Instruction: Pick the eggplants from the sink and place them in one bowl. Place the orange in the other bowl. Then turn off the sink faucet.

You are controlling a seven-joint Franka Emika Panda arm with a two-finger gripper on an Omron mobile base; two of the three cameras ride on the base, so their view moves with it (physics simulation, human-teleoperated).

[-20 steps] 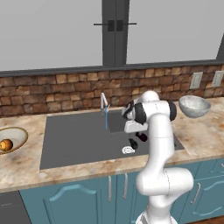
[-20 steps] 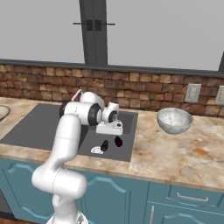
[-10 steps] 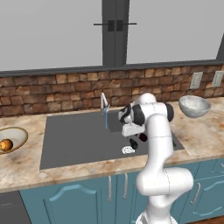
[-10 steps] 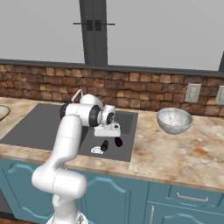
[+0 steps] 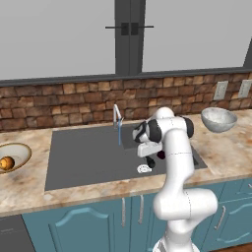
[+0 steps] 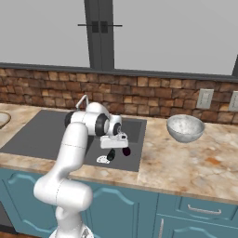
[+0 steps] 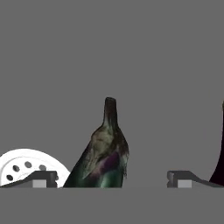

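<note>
Between the spread gripper (image 7: 111,179) fingertips, an eggplant (image 7: 103,155)

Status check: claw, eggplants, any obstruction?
Claw open, low in sink. One eggplant lies between its tips, ungripped. Drain beside it; nothing blocking.

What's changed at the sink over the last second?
The hand has dropped lower into the dark grey sink, jaws wide open astride one dark purple eggplant. Nothing taken hold of. The eggplants, the orange in the tan-rimmed bowl and the running faucet are unchanged.
</note>
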